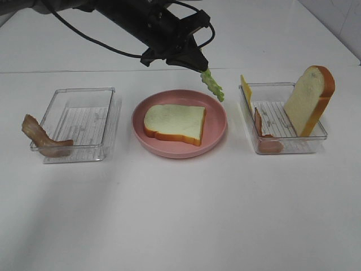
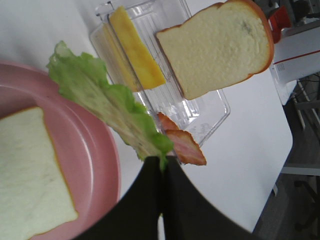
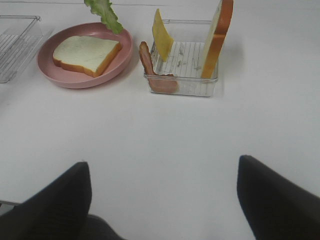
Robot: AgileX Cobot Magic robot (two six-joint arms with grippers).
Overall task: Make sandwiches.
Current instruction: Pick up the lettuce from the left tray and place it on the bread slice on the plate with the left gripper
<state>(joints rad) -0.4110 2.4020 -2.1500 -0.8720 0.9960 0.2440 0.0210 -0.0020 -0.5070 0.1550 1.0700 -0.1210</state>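
Observation:
No stacked sandwiches are in view. One white bread slice (image 1: 175, 123) with an orange-brown crust lies flat on the pink plate (image 1: 217, 121). My left gripper (image 1: 200, 66) hangs above the plate's far right rim, shut on a green lettuce leaf (image 1: 213, 84) that dangles from it. In the left wrist view the leaf (image 2: 107, 102) is pinched at the gripper's (image 2: 162, 165) closed tips. My right gripper (image 3: 162, 200) stands open and empty over the bare table, in front of the clear tray on the right; the exterior view does not show it.
The clear tray on the right (image 1: 282, 148) holds an upright bread slice (image 1: 309, 99), a yellow cheese slice (image 1: 246, 90) and a bacon strip (image 1: 265, 138) at its left wall. A clear tray on the left (image 1: 79, 121) has a bacon strip (image 1: 42, 138) draped over its front left corner.

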